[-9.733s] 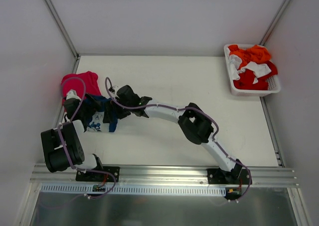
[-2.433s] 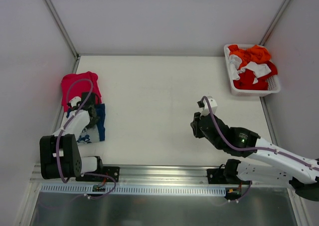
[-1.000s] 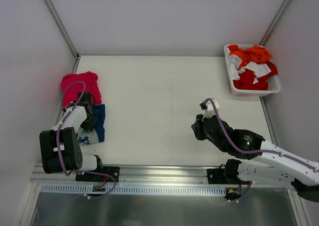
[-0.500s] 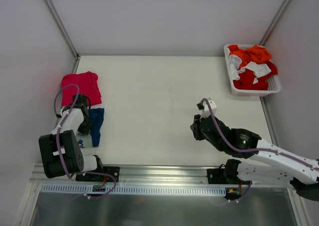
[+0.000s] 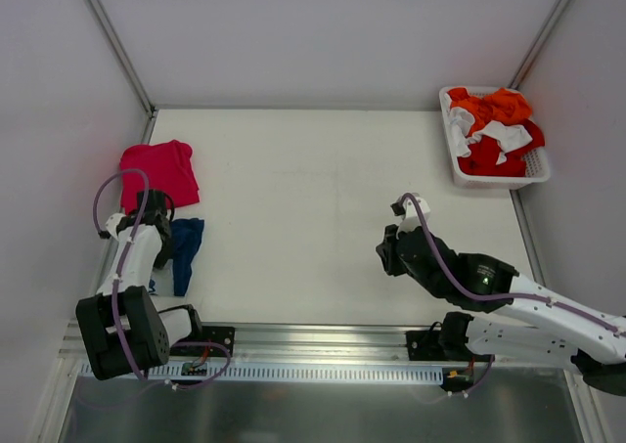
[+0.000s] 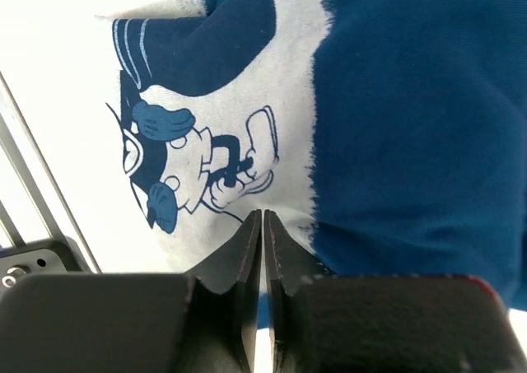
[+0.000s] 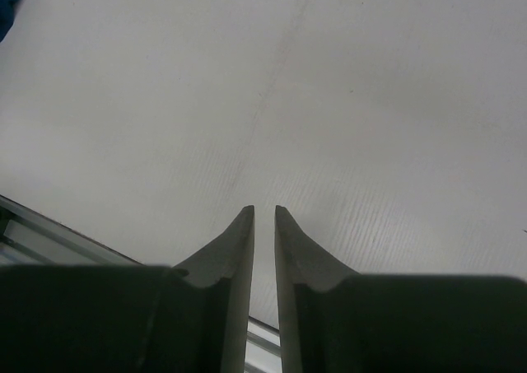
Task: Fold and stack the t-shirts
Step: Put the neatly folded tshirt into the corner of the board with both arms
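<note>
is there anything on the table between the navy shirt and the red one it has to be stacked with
Nothing visible. The navy t-shirt lies just in front of the red t-shirt, with only a narrow strip of bare table between them. The left gripper sits at the navy shirt's left side.

Overhead view of whole table [image 5: 323,169]; two close, downward wrist views.

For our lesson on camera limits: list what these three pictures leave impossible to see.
- Top view: the left arm covers part of the navy t-shirt.
- Left wrist view: the shirt runs past the frame edges.
- Top view: garments in the basket overlap; number unclear.
- Right wrist view: mostly bare table.
</note>
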Controlling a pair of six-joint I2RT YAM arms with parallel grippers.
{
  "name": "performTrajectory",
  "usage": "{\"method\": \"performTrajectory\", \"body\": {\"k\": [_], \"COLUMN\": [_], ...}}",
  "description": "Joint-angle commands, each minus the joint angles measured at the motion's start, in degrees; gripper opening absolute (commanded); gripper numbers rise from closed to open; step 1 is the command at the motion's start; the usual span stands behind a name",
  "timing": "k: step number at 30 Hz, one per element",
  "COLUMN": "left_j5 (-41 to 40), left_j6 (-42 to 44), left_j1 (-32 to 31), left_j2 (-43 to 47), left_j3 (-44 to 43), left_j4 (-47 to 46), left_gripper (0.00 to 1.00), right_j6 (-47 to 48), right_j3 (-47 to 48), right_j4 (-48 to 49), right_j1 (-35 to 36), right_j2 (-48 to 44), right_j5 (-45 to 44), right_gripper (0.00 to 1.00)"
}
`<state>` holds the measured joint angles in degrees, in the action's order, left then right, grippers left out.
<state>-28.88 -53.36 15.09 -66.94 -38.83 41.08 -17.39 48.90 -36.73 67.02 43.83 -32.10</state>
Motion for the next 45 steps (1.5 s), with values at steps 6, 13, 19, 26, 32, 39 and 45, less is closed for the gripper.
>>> {"method": "performTrajectory", "body": {"k": [6,13,19,26,32,39,45], "left_j5": [-1.08,-4.16,-4.08,-2.14,-1.18,7.25,12.70], "left_j6": [4.67,4.06,6.95,8.36,9.24,13.10,17.93], "left_j1": [-8.14,-11.66,-16.66,-18.69,-19.40,-20.98,-25.45], "left_j2": [10.40,15.26,19.38,28.87,29.68,25.72,28.96], "left_j3": [-0.64,2.18,1.12,3.41,3.94,0.78,-0.90], "left_j4": [-2.23,-2.23,-3.37,-4.78,-5.92,-8.20,-11.72], "left_gripper": [0.07,0.25,0.99,0.99,0.99,0.99,0.99], "right_j6": [0.42,-0.01,0.86,0.51,0.07,-1.24,-3.87], "right_j3": [0.22,1.62,4.00,2.78,3.21,11.11,13.24], "right_j4": [5.60,12.73,11.68,12.21,12.82,3.97,-1.94], "right_j1": [0.39,0.74,1.44,1.44,1.44,1.44,1.88], "right_j2": [4.50,13.46,15.23,14.00,16.89,22.52,23.41], "right_j5": [3.00,10.39,8.72,7.58,8.71,6.17,0.82], "right_gripper": [0.19,0.22,0.50,0.87,0.90,0.99,1.00]}}
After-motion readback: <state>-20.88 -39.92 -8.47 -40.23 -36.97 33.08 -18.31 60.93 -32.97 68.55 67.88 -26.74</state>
